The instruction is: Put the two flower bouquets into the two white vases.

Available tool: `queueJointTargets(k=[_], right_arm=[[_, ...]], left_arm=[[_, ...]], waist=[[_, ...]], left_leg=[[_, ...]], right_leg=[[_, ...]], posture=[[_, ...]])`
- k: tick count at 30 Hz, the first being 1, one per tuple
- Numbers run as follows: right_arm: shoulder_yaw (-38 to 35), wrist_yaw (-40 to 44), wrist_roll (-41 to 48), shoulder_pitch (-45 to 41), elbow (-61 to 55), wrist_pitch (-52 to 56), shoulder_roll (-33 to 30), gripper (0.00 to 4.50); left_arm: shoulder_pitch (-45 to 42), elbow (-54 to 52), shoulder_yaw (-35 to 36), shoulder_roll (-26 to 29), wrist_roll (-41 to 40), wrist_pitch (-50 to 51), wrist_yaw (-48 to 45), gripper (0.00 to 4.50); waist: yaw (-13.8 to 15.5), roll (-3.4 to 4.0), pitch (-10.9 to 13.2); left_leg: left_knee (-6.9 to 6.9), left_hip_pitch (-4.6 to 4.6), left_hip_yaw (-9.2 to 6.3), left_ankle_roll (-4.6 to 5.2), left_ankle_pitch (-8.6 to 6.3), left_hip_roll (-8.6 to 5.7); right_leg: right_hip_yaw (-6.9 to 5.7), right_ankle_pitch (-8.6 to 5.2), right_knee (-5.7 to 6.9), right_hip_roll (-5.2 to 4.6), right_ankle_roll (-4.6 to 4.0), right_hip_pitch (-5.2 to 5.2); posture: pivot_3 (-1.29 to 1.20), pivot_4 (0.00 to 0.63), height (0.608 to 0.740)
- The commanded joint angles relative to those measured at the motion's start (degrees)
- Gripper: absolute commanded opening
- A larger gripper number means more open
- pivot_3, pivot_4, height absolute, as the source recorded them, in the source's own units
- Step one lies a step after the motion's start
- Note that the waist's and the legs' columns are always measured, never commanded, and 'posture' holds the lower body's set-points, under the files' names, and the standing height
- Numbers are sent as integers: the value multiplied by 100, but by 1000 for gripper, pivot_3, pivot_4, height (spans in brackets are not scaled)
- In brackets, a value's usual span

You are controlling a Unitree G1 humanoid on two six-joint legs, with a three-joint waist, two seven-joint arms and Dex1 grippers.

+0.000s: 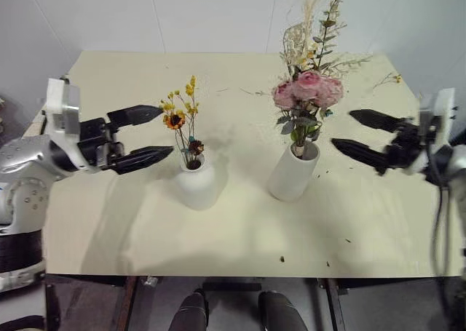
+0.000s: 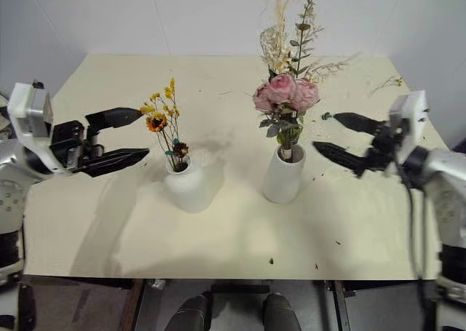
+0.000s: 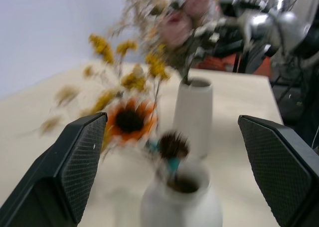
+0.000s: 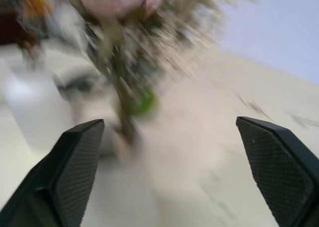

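Pale cream table (image 1: 240,236) nearest. Sparse yellow-orange bouquet (image 1: 182,116) stands in squat white vase (image 1: 196,182); pink-rose bouquet (image 1: 306,91) in taller white cylinder vase (image 1: 293,172). Left gripper (image 1: 142,137), right gripper (image 1: 360,133) both wide, empty (flanking vases). Placement looks complete; next: retreat without brushing stems.

A pale cream table (image 1: 109,229) carried everything. Near its centre stood the short round vase (image 1: 198,184), and just beside it, at its three o'clock, the taller cylinder vase (image 1: 293,172), the two apart and both upright on the tabletop. Small dark scraps (image 1: 282,259) lay scattered toward the near edge, at about five o'clock from the cylinder. A loose twig (image 1: 389,78) lay near the far corner, at about one o'clock.
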Motion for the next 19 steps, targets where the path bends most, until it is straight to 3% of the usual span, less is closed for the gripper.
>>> queueJointTargets(k=[1, 4, 10, 19], right_arm=[[-83, 1122, -155, 129, 323, -377, -703, 4458], [-103, 1609, -171, 460, 299, -624, -830, 4458], [-290, 1378, -329, 667, 184, -1428, -326, 4458], [-296, 1519, -228, 802, 400, -1631, -143, 4458]], left_arm=[[-27, 552, 171, 248, 305, -403, -367, 4500], [-27, 1131, 213, 289, 537, -750, -587, 4500], [-57, 1356, 114, 144, 660, -1001, -790, 4500], [12, 1465, 34, -31, 833, -1231, -881, 4500]], waist=[[0, 1, 1], [-9, -1, 0], [4, -1, 0], [11, 0, 0]], left_leg=[[-2, 0, 1, 0, 0, 0], [-9, 1, 2, 3, -3, 5], [-2, -1, 4, 0, -6, 8], [3, -1, 3, 0, -6, 8]], right_leg=[[0, 0, -2, 0, 0, 0], [0, 0, -10, 3, 0, 0], [0, 0, -9, 5, 0, 0], [0, 0, -2, 5, 1, 0]], posture=[[0, 150, 740], [0, 150, 740], [0, 150, 740], [0, 150, 740]])
